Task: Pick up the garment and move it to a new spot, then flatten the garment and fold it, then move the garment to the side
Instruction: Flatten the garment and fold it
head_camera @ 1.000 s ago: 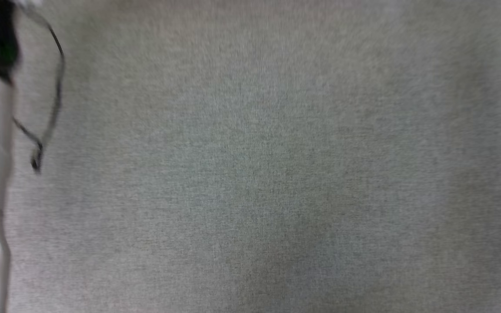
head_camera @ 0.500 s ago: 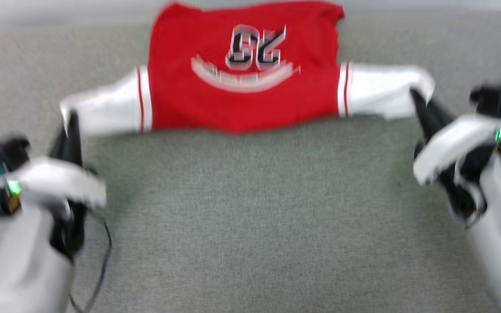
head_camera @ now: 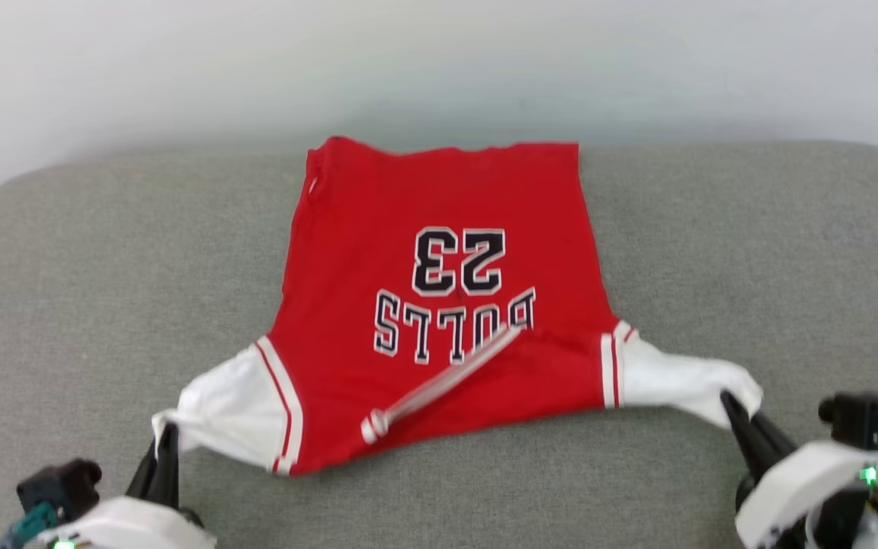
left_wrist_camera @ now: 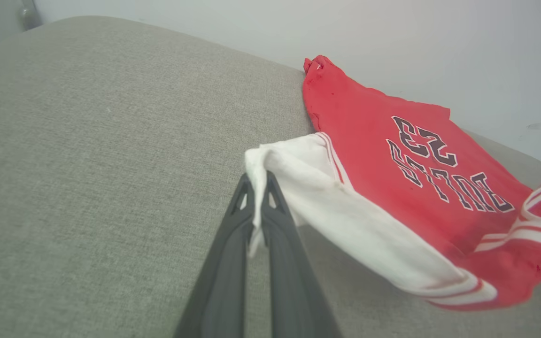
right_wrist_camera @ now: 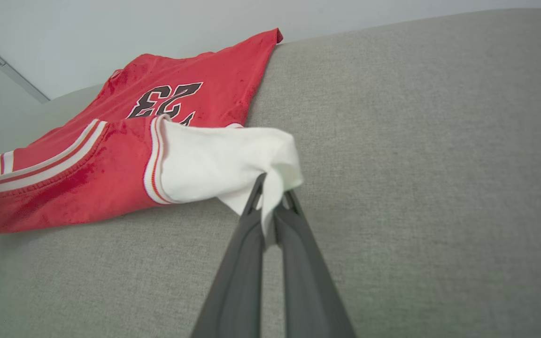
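The garment (head_camera: 439,305) is a red jersey T-shirt with white sleeves, lying on the grey cushioned surface (head_camera: 751,252) with "BULLS 23" face up and upside down to me. Its hem reaches the far edge by the wall. My left gripper (head_camera: 167,433) is shut on the tip of the left white sleeve (left_wrist_camera: 298,178) at the lower left. My right gripper (head_camera: 728,400) is shut on the tip of the right white sleeve (right_wrist_camera: 223,159) at the lower right. Both sleeves are pulled outward and slightly lifted. The striped collar (head_camera: 439,381) lies folded across the near part of the shirt.
A pale wall (head_camera: 439,61) rises right behind the cushion's far edge. Bare grey fabric stretches to both sides of the shirt and along the near edge between my arms.
The head camera has tilted up, so the whole picture shifted. Half a second ago the shirt showed bunched with its print curved; now it lies spread out away from me, sleeves still gripped.
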You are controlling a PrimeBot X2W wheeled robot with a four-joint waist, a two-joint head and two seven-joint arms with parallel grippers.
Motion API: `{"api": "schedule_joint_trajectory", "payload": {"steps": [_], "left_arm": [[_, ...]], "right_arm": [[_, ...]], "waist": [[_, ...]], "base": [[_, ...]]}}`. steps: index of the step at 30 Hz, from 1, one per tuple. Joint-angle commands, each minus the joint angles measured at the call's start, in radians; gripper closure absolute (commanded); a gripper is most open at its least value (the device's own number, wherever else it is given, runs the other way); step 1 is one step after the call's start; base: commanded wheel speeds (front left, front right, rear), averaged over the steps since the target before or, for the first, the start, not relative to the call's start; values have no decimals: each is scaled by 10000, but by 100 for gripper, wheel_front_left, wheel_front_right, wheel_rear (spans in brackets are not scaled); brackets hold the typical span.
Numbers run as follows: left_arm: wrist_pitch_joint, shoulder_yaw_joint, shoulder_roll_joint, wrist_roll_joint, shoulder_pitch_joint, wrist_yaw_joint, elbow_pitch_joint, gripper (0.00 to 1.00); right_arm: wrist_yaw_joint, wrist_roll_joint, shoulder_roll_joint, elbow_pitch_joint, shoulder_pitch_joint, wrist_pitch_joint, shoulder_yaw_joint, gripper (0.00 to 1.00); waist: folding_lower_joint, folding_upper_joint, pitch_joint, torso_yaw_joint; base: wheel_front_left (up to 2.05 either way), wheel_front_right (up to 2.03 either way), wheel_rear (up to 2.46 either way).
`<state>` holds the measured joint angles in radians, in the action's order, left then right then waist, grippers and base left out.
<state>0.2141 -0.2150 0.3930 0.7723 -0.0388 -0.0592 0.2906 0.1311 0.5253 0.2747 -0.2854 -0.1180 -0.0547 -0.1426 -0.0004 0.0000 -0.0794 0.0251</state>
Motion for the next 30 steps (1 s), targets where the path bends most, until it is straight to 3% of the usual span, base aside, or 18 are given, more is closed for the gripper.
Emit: {"api": "schedule_joint_trajectory", "payload": {"steps": [1, 7, 8, 9, 10, 20, 26, 30], "left_arm": [[-92, 63, 51, 65, 397, -164, -236, 100], [-334, 118, 165, 119, 1430, -712, -1142, 100], [-347, 115, 167, 112, 1514, -769, -1275, 100], [-384, 109, 177, 92, 1575, -836, -1399, 100], [-392, 100, 185, 58, 1616, -900, -1532, 100], [-336, -183, 246, -462, 1259, -1176, -2963, 100], [-393, -529, 247, -922, 801, -1265, -3854, 100], [-357, -824, 130, -1147, 241, -1095, -4201, 100]], "right_arm": [[-7, -105, -183, 326, 598, -161, 238, 100], [-7, -663, -795, 1310, 2408, -922, 1144, 100], [-7, -804, -847, 1426, 2593, -1031, 1283, 65], [-7, -863, -957, 1530, 2750, -1163, 1422, 4], [-7, -925, -1065, 1679, 2849, -1248, 1513, 0], [-6, -1061, -1242, 2683, 1927, -1251, 3068, 0], [-6, -792, -705, 1336, -431, -1873, 3576, 0], [-6, -745, -244, -33, -2468, -2740, 3653, 0]], "waist": [[4, 0, 237, -69], [4, 0, 422, -144], [4, 0, 432, -165], [4, 0, 431, -193], [4, 0, 416, -223], [4, 0, -105, -791], [4, 0, -886, -1393], [4, 0, -1712, -1917]], "base": [[0, 0, 0], [0, 0, 0], [0, 0, 0], [0, 0, 0], [0, 0, 0], [0, 0, 0], [0, 0, 0], [0, 0, 0]]}}
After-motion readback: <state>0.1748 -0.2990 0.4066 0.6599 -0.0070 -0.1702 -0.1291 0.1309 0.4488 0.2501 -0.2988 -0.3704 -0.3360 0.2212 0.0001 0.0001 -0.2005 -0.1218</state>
